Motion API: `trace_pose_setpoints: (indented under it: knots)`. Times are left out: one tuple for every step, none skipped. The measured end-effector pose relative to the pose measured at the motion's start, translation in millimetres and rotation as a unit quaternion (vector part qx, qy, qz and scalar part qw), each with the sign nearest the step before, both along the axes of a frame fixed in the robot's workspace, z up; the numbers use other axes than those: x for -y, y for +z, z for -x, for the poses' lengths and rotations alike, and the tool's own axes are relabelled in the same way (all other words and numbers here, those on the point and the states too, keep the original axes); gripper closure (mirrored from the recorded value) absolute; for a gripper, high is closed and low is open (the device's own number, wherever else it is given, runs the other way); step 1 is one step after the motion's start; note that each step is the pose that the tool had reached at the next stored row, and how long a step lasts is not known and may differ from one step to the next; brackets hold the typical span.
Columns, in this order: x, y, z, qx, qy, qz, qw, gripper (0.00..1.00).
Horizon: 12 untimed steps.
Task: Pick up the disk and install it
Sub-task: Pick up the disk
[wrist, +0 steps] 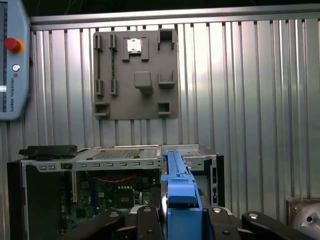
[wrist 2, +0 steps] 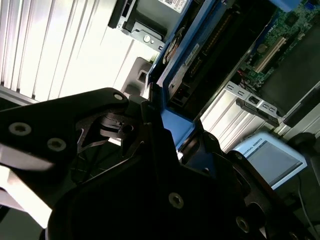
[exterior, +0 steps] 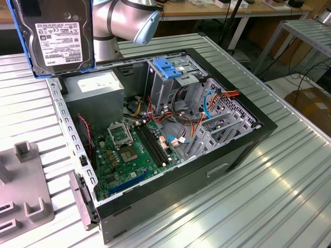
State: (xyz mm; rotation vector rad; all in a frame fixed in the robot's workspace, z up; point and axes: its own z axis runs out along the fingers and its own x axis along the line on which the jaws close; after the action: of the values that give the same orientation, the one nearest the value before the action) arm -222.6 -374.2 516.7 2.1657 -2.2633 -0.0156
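Exterior view: the flat rectangular silver-grey metal disk (exterior: 62,36), w/ white printed label and light-blue plastic bracket round its edge, is up in the air. It stands on edge, label toward the camera, at approx. 11 o'clock from the black open-sided computer case (exterior: 207,191). Behind it is the silver-and-pale-blue robot arm (exterior: 124,20).

In the first wrist view the black gripper (wrist: 181,222) has its fingers (wrist: 145,225) pressed in on both sides of the blue bracket, i.e. clamped on the disk. The open case shows past the bracket's edge.

Surface: a ribbed silver metal table (exterior: 269,206), shiny, runs under everything. The case lies on its side, open face up. Inside it:
- green motherboard (exterior: 129,160) at 7 o'clock
- grey power-supply box (exterior: 98,90) w/ white sticker at 10
- tall silver metal cage (exterior: 165,82) w/ blue plastic tab at 12
- red, orange and blue wires (exterior: 227,95) at 2

A grey moulded fixture plate (exterior: 20,196) lies on the table at 9 o'clock from the case, apart from it.

Room: wooden-topped benches (exterior: 232,10) stand at the back. A brown cardboard box (exterior: 313,103) sits at 3 o'clock, beyond the table edge. The first wrist view also has a pale-grey handheld control pad (wrist: 12,60) w/ red button.
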Motion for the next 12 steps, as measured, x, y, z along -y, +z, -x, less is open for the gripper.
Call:
trace_pose_setpoints:
  knots:
    - [0.4, 0.0, -2.4, 0.0, 0.0, 0.0, 1.0, 0.63]
    - [0.9, 0.0, -4.2, 0.0, 0.0, 0.0, 1.0, 0.63]
    - [1.6, 0.0, -5.7, 0.0, 0.0, 0.0, 1.0, 0.63]
    - [2.3, -0.1, -8.0, 0.0, 0.0, 0.0, 1.0, 0.63]
    - [3.3, 0.0, -9.8, 0.0, 0.0, 0.0, 1.0, 0.63]
    - [4.6, 0.0, -12.1, 0.0, 0.0, 0.0, 1.0, 0.63]
    - [5.5, -0.1, -13.8, 0.0, 0.0, 0.0, 1.0, 0.63]
    - [7.0, -0.1, -16.5, 0.0, 0.0, 0.0, 1.0, 0.63]
    - [7.9, -0.1, -18.2, 0.0, 0.0, 0.0, 1.0, 0.63]
    - [8.8, -0.2, -19.7, 0.0, 0.0, 0.0, 1.0, 0.63]
    - [10.9, -0.3, -22.1, 0.0001, 0.0, -0.0001, 1.0, 0.63]
    - [11.7, -0.3, -23.5, 0.0001, 0.0, -0.0001, 1.0, 0.63]
